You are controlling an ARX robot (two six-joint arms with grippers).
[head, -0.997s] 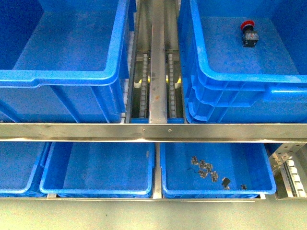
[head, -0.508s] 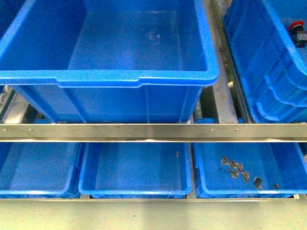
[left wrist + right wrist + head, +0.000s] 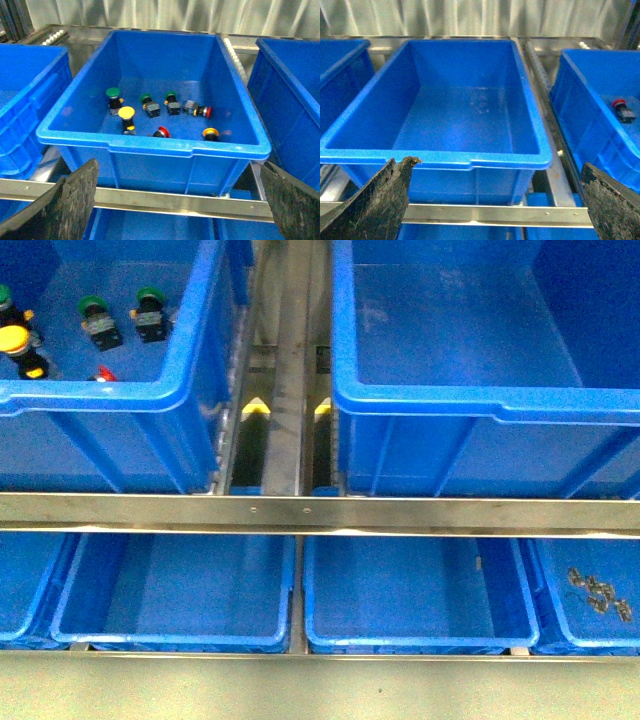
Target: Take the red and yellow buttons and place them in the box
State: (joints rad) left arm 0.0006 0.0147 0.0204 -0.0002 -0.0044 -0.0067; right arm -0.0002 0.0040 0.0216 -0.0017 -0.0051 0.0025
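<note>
Crate [image 3: 150,145] holds yellow button [image 3: 126,112], red button [image 3: 161,132], green switches [image 3: 113,93].

Steel rack [image 3: 320,512], two levels. Upper level has roller tracks [image 3: 231,47] and a centre rail [image 3: 290,360], with two yellow pieces further back between the crates. Left crate [image 3: 100,395] and middle crate [image 3: 480,402] sit either side of that rail, not touching. Right wrist view shows the box [image 3: 580,100] in the next lane, beside the middle crate. On the lower level, shallow trays [image 3: 175,638] sit side by side in a row below the front bar.
</note>
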